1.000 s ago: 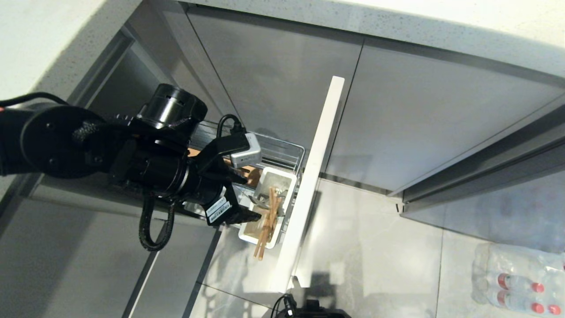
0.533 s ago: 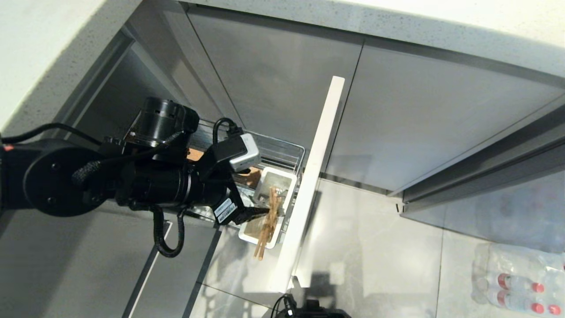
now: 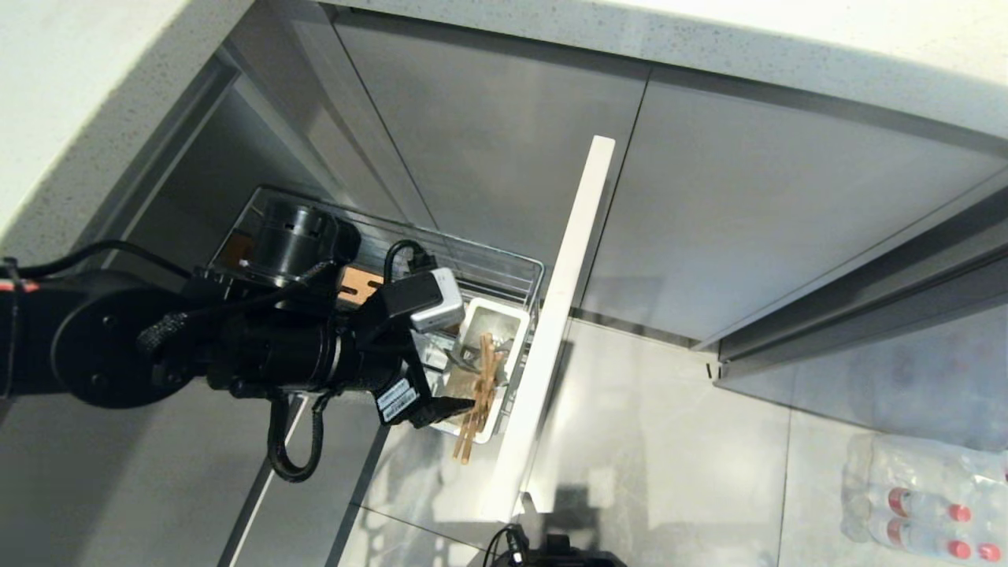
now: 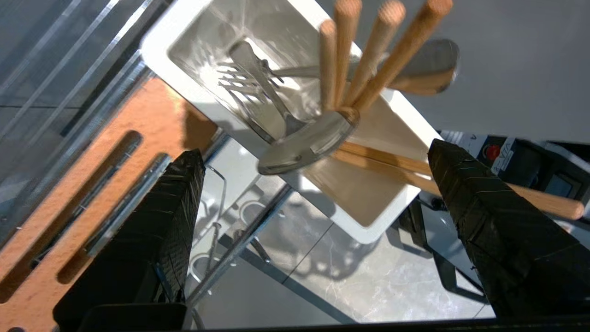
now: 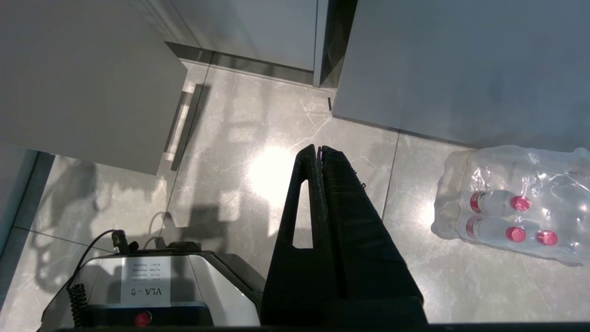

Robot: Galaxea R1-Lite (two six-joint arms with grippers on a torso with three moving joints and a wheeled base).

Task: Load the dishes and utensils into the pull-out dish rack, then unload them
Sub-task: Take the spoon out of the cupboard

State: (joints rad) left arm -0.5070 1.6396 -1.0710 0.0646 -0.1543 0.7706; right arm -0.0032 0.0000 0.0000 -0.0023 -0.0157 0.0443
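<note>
The chopsticks [image 4: 364, 69] stand in the white cup [image 3: 487, 370] at the front right corner of the wire rack [image 3: 504, 272], just behind the pale front panel [image 3: 555, 331]. They lean out over the cup's near rim, so that their long axis runs from the cup floor upward and toward the near side of the scene; more than one pair appears to be bundled there, and one stick [image 4: 461, 182] lies flatter, crossing the rim toward one finger. The spoon [image 4: 306, 143] shares the cup, its bowl end uppermost and resting against the sticks, with a fork [image 4: 249, 74] lower inside. The left gripper [image 3: 450, 390] sits at the cup's left and near side, its fingers [image 4: 156, 230] spread wide with nothing between them; in the wrist view the cup and the raised utensil ends lie ahead of the fingertips and between their lines, not yet enclosed. The judgement follows that the utensils are loaded and that any pick would call for an advance along the fingers' own direction, closing across the sticks' axis rather than along it. The slotted wooden strip [image 4: 83, 193] lies beside the cup, farther into the rack. The right gripper [image 5: 320, 152] hangs parked over the floor, fingers pressed together, well apart from the rack, so the left arm is much the nearer. No pink bowl or plate can be made out.
</note>
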